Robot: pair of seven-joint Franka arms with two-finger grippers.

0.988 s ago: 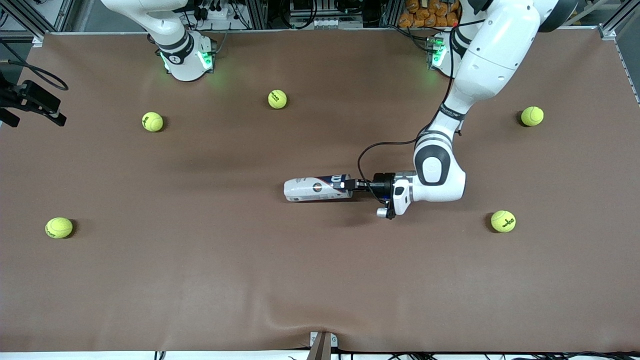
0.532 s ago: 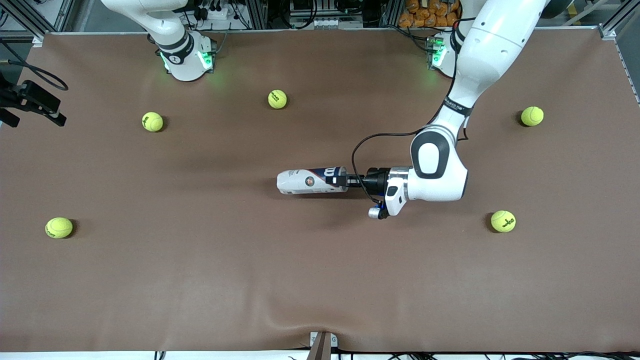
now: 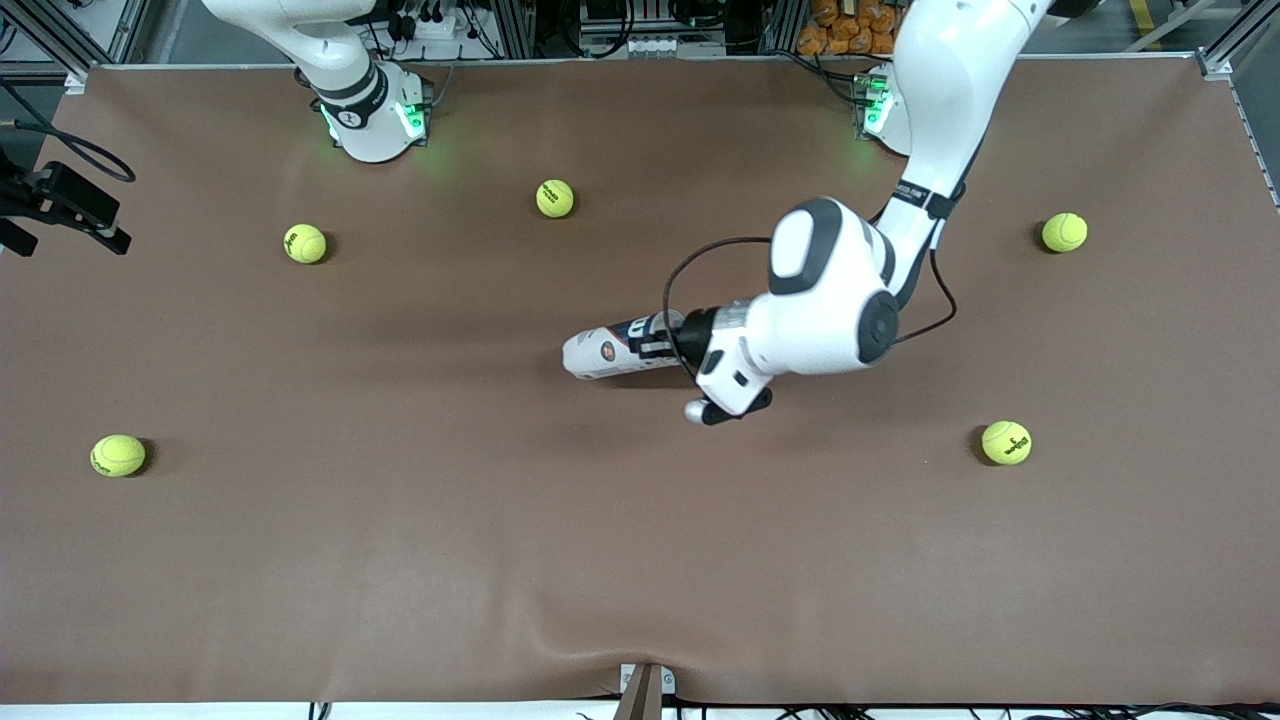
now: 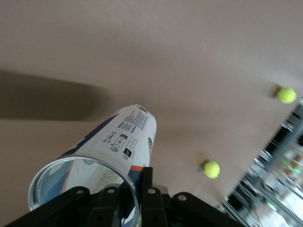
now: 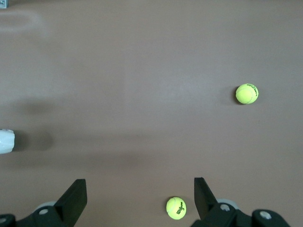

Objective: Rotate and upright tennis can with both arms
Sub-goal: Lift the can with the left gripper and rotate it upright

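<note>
- Progress first: you have the pick-up done, and the uprighting is only partly under way.
- At the right arm's end of the table, your right gripper (image 5: 139, 198) waits. Its fingers are spread wide with nothing between them, and it looks down on bare mat and two tennis balls (image 5: 246, 93). In the front view the gripper shows at the far left edge, near that arm's green-lit base (image 3: 372, 120). It has no part in the work yet.
- Moving toward the middle of the table (image 3: 400, 560), you see the tennis can (image 3: 618, 349). It lies close to horizontal, its closed white end pointing toward the right arm's end. A shadow under it suggests it is off the mat, though you cannot be sure from these views whether the white end touches.
- At the can's open end, your left gripper (image 3: 668, 340) is pinching the silvery rim (image 4: 80, 184). The left wrist view shows one finger (image 4: 147, 182) against the outside of the wall beside the rim. Whether the other finger sits inside the mouth you cannot tell.
- Still to do, as you can judge: swing the can fully to vertical, bring the right gripper in to steady or take it, and set it standing on the mat.
- Loose balls lie well apart from the can, so they should not hinder you.
</note>
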